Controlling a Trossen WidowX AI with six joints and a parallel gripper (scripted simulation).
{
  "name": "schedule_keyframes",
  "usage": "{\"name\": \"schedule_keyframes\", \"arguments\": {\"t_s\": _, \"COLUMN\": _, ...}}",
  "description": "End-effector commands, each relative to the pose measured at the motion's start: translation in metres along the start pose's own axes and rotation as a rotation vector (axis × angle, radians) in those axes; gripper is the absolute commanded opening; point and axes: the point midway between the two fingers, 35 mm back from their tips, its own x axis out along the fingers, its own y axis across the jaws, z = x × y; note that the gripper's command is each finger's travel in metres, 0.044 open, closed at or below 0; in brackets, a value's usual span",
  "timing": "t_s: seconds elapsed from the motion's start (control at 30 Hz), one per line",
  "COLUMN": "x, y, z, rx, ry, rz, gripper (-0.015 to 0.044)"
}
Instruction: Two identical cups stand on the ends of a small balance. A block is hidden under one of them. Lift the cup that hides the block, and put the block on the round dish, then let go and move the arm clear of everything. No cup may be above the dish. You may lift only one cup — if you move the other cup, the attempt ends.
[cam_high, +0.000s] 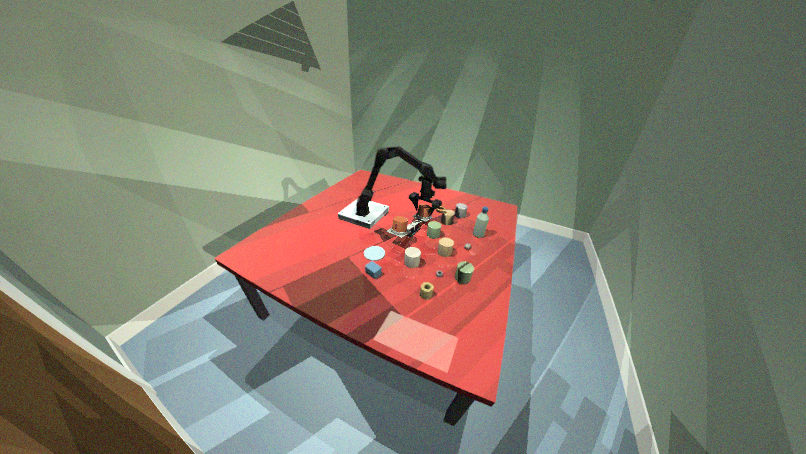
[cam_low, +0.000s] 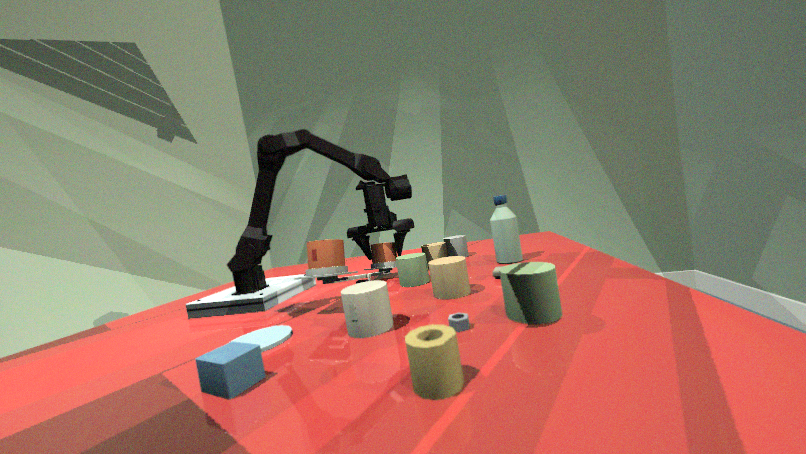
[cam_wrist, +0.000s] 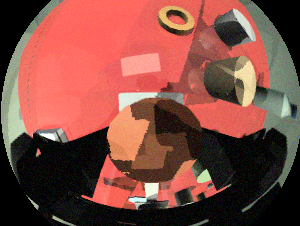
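Note:
Two orange cups stand on the ends of the balance (cam_high: 414, 226) (cam_low: 360, 276). The cup nearer the arm's base (cam_high: 399, 223) (cam_low: 326, 254) stands free. The far cup (cam_high: 424, 210) (cam_low: 384, 252) (cam_wrist: 150, 150) is between the fingers of my gripper (cam_high: 425, 209) (cam_low: 384, 256) (cam_wrist: 153, 129), which is open, points down and has its fingertips low around the cup. Whether a finger touches it cannot be told. The block is visible. The pale blue round dish (cam_high: 373, 253) (cam_low: 265, 337) lies flat, with no cup above it. I cannot tell which way the balance tilts.
A tan cylinder (cam_high: 447, 217) (cam_wrist: 245, 82), a grey cylinder (cam_high: 461, 210) (cam_wrist: 240, 25) and a flat ring (cam_wrist: 175, 30) are near the far cup. A green cylinder (cam_high: 433, 229) (cam_low: 413, 269) stands beside the balance. A blue box (cam_high: 372, 270) (cam_low: 228, 369) and a white cylinder (cam_high: 412, 257) (cam_low: 366, 310) flank the dish.

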Motion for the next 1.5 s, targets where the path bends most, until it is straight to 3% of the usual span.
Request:
{"name": "schedule_keyframes", "arguments": {"t_s": 0.0, "x": 0.003, "y": 0.000, "z": 0.000, "rx": -0.005, "ry": -0.004, "rz": 0.000, "gripper": 0.0440}}
{"name": "schedule_keyframes", "arguments": {"t_s": 0.1, "x": 0.003, "y": 0.000, "z": 0.000, "rx": -0.005, "ry": -0.004, "rz": 0.000, "gripper": 0.0361}}
{"name": "schedule_keyframes", "arguments": {"t_s": 0.37, "x": 0.003, "y": 0.000, "z": 0.000, "rx": -0.005, "ry": -0.004, "rz": 0.000, "gripper": 0.0308}}
{"name": "schedule_keyframes", "arguments": {"t_s": 0.77, "x": -0.007, "y": -0.002, "z": 0.002, "rx": -0.005, "ry": -0.004, "rz": 0.000, "gripper": 0.0000}}
{"name": "schedule_keyframes", "arguments": {"t_s": 1.47, "x": -0.034, "y": -0.005, "z": 0.004, "rx": -0.005, "ry": -0.004, "rz": 0.000, "gripper": 0.0000}}
